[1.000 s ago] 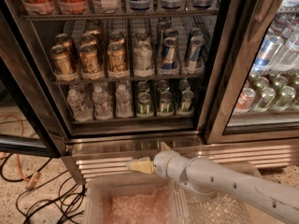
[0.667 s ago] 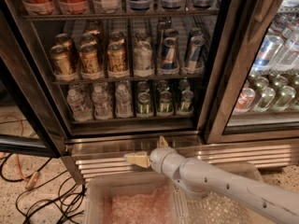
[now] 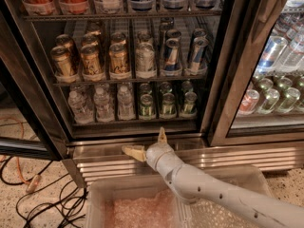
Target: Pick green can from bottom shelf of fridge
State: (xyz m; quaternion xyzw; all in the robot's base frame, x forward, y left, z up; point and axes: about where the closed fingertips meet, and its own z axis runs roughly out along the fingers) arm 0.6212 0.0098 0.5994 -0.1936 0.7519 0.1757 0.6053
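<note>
currently, we are viewing the fridge from the front. the gripper is hovering in front of the ribbed steel base, just below the bottom shelf and outside the cabinet. its two fingers are standing spread wide apart: one fingertip is pointing left and the other is pointing up toward the front rail of the shelf.

we are locating the green can upright in the middle of a front row of three green cans, on the right half of the bottom shelf. more green cans are standing directly behind that row. the can is sitting above the gripper, slightly to its right, and apart from it. clear water bottles are occupying the left half of the same shelf.

on the rack above, gold cans are standing at the left and blue-and-silver slim cans at the right.

the pale grey arm is entering from the lower right and is passing over a translucent tub that is resting on the floor against the base. black cables are lying on the speckled floor to the left of the tub.
</note>
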